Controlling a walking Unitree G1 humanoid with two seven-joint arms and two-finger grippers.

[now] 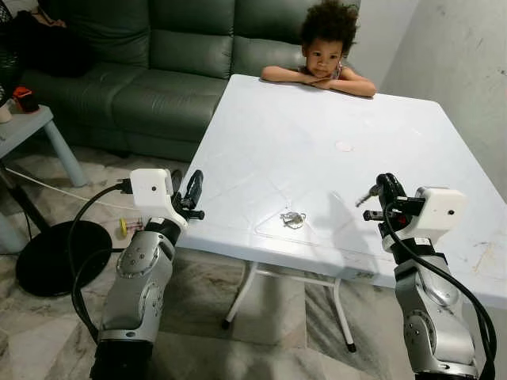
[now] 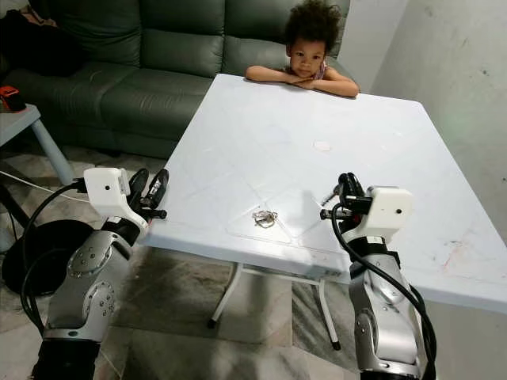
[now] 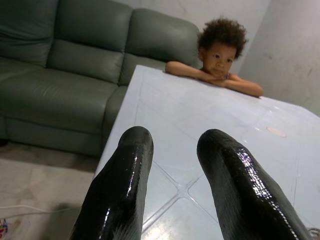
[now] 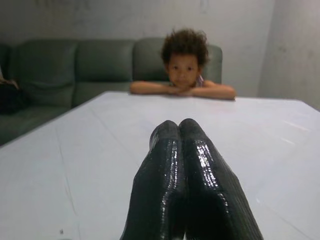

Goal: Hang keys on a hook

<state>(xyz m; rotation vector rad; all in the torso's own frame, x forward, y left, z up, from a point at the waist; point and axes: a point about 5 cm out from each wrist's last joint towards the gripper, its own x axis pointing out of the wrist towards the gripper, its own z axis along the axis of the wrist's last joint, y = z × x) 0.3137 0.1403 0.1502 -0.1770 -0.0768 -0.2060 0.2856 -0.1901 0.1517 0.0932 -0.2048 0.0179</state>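
- No brand, label or writing is being shown legibly on anything.
- A white square worktop point(image 1: 333, 119) is being viewed from its near edge; faint lines are crossing its top and a small round mark point(image 1: 344, 146) is sitting toward the far side.
- Keys point(image 1: 292, 219) are lying flat on the worktop near the near edge, between the two arms, touched by nothing.
- The left end effector point(image 1: 190, 192) is being held released at the worktop's near left corner, fingers point(image 3: 125, 185) apart.
- The right end effector point(image 1: 379, 192) is being held clenched above the worktop's near right part, gripping nothing.
- A person point(image 1: 326, 51) is leaning with folded arms on the far edge.
- A green sofa point(image 1: 150, 71) is standing behind, with a pale wall point(image 1: 451, 63) at right, marbled floor point(image 1: 269, 317) below and a black round base point(image 1: 51, 257) at left.
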